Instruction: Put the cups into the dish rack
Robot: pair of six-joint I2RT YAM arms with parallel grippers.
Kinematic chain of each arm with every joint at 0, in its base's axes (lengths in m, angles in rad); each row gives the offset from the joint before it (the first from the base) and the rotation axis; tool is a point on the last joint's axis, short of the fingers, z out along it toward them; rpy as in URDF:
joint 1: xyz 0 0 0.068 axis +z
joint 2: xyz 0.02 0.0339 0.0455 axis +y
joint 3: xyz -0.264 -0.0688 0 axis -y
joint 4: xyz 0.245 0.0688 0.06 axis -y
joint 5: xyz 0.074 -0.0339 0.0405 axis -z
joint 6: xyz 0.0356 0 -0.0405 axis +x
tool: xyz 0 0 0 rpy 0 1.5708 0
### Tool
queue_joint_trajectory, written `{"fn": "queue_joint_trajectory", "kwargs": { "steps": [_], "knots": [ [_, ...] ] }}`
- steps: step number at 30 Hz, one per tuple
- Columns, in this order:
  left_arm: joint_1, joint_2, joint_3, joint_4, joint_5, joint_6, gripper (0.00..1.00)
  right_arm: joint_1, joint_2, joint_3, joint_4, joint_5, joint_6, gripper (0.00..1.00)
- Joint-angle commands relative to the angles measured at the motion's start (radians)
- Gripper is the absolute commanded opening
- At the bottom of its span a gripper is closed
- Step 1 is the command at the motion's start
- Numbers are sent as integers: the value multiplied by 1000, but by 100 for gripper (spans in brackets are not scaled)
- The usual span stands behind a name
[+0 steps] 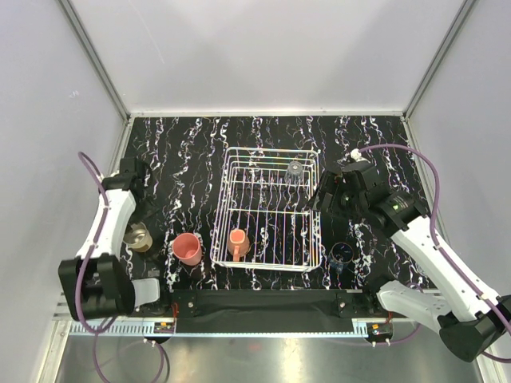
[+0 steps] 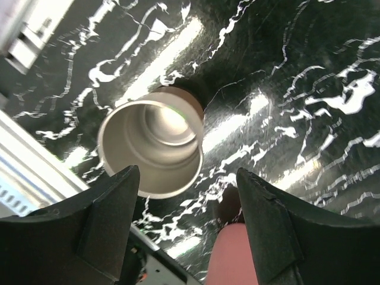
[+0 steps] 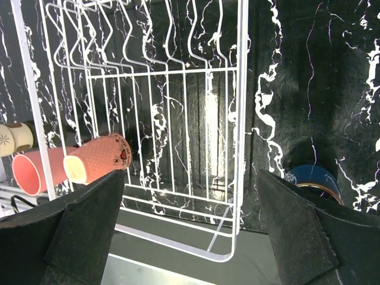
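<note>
orange mug (image 1: 237,242) and clear glass (image 1: 295,169) are noted in dish rack (image 3: 242,119); cream cup (image 2: 151,148), pink tumbler (image 1: 188,248), dark blue cup (image 1: 343,254) are left out; left gripper (image 2: 187,175), right gripper (image 3: 190,177) are held apart.

No writing is readable on the cups (image 1: 188,248) or dish rack (image 1: 271,215).

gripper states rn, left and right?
Left gripper: open, holding nothing; cream cup just ahead of it.
Right gripper: open, holding nothing, over the dish rack edge.
</note>
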Motion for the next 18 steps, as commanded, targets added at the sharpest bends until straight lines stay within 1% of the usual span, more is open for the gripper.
{"fn": "queue_joint_trajectory", "kwargs": {
  "steps": [1, 6, 8, 9, 11, 13, 15, 16, 17, 18],
  "knots": [
    [22, 54, -24, 94, 17, -56, 71, 2, -25, -13, 38, -26, -31, 100],
    [62, 132, -104, 170, 56, -87, 69, 0, -34, -17, 40, -21, -44, 100],
    [68, 161, -119, 184, 72, -90, 64, 2, -30, -10, 25, -22, -44, 100],
    [69, 164, -124, 198, 73, -91, 58, 2, -28, -10, 22, -24, -44, 100],
    [69, 163, -130, 210, 76, -96, 50, 2, -33, -14, 22, -26, -37, 100],
    [69, 151, -128, 212, 73, -99, 34, 3, -37, -21, 20, -27, -26, 100],
    [69, 129, -125, 201, 84, -102, 24, 2, -37, -24, 12, -30, -20, 100],
    [69, 121, -125, 200, 89, -102, 15, 2, -36, -19, 6, -32, -18, 100],
    [71, 112, -127, 201, 89, -101, 11, 0, -37, -17, -4, -30, -12, 100],
    [71, 106, -124, 193, 86, -96, 5, 0, -37, -10, -12, -30, -8, 100]
  ]
}}
